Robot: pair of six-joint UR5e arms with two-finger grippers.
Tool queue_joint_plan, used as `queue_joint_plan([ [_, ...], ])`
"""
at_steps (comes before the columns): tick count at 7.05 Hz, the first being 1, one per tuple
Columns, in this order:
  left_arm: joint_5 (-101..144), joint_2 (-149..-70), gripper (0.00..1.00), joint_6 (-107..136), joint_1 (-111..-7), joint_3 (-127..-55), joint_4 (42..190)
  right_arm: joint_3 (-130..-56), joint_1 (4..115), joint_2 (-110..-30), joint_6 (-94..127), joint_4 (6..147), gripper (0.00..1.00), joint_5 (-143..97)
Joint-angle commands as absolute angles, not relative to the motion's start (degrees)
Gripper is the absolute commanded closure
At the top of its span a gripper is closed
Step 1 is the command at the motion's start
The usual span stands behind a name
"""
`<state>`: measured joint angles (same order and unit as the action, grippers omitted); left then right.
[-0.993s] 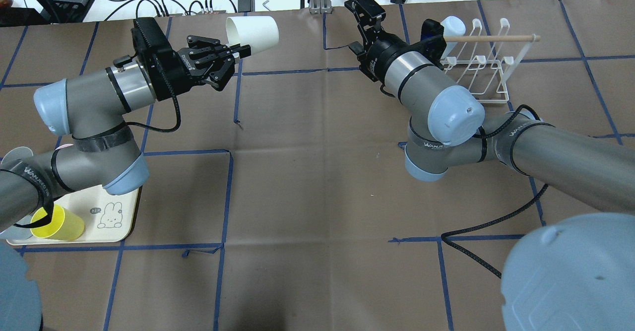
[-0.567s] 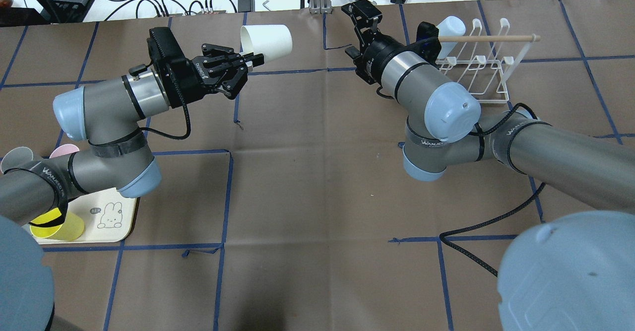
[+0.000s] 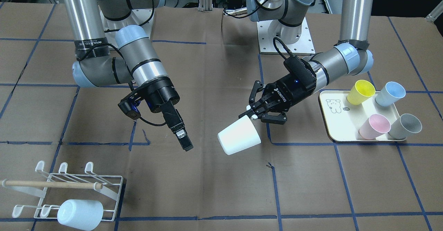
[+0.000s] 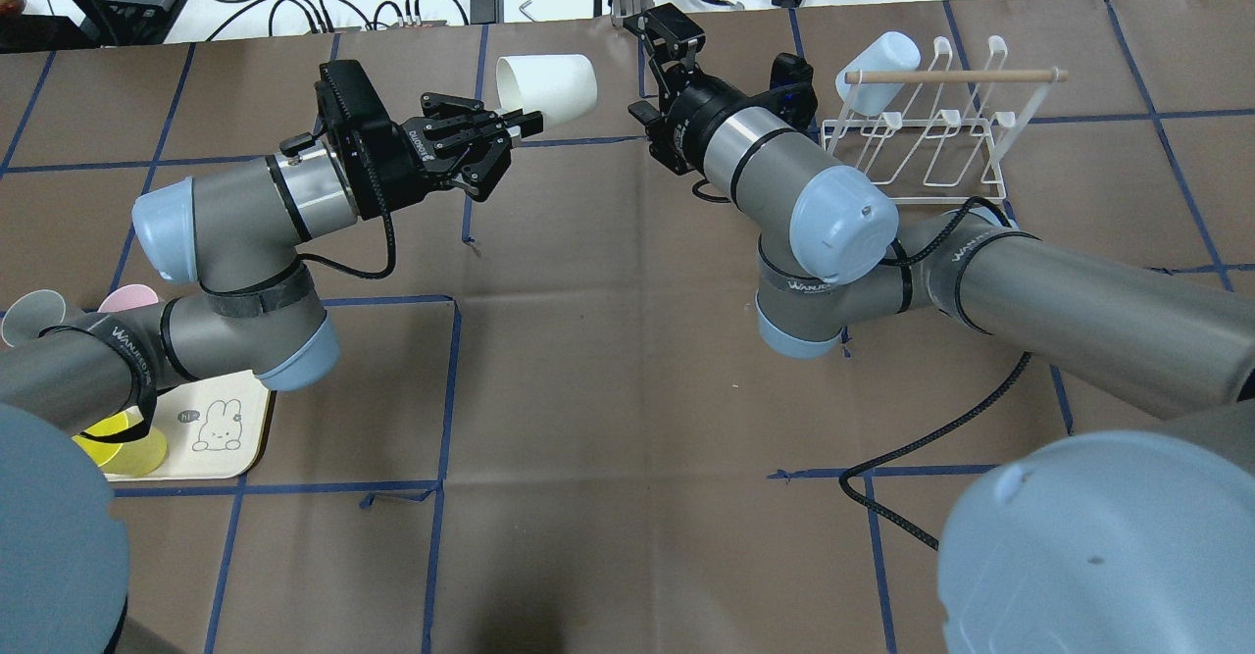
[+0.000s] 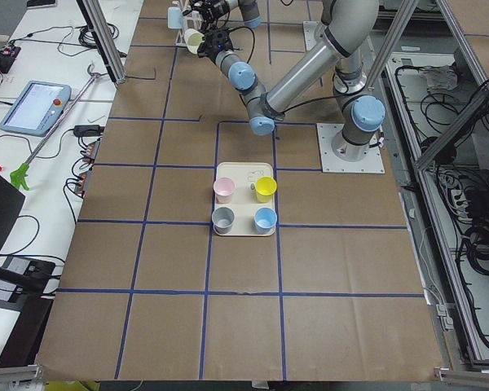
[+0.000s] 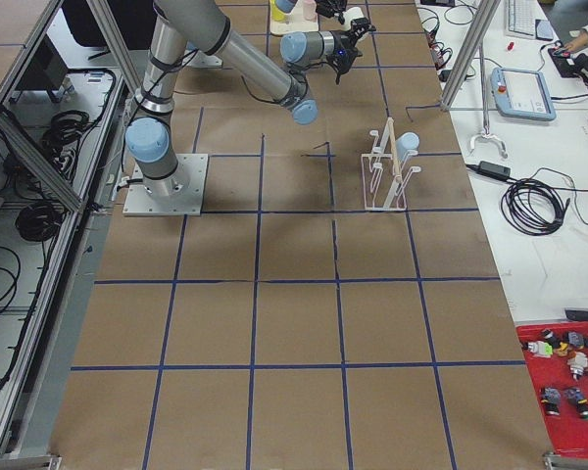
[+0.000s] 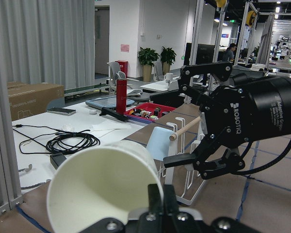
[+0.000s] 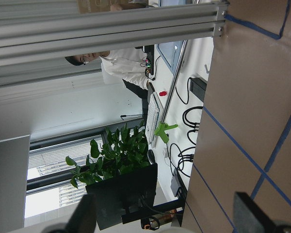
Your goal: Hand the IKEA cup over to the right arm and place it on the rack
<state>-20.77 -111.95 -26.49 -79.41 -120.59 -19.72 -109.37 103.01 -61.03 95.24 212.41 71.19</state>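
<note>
White plastic, the IKEA cup hangs tilted in the left end effector, pinched at its rim, well apart from the rack and above the surface. The right end effector, fingers spread and empty, hovers between cup and rack, near the cup but not touching it. That rim pinch looks shallow: a nudge from an off-line approach, or an early release, could drop the cup. Bare room lies beside the rack toward the cup. A pale blue cup fills one end peg, and the dowel bars a careless descent.
</note>
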Motion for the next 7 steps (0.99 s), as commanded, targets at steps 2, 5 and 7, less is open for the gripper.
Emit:
queue_joint_plan([
  [2,-20.8,-112.0,0.92,-26.2,-79.5,-120.6,-19.8,-108.1,104.9,-59.2,98.5,212.4,0.01,71.4],
  [5,-20.9,-111.9,0.91,-25.4,-79.5,-120.6,-19.8,-106.9,105.8,-59.2,99.8,212.1,0.02,71.3],
  [7,-20.9,-111.8,0.91,-25.4,-79.5,-120.6,-19.8,-106.6,106.4,-59.2,103.3,212.1,0.02,71.2],
])
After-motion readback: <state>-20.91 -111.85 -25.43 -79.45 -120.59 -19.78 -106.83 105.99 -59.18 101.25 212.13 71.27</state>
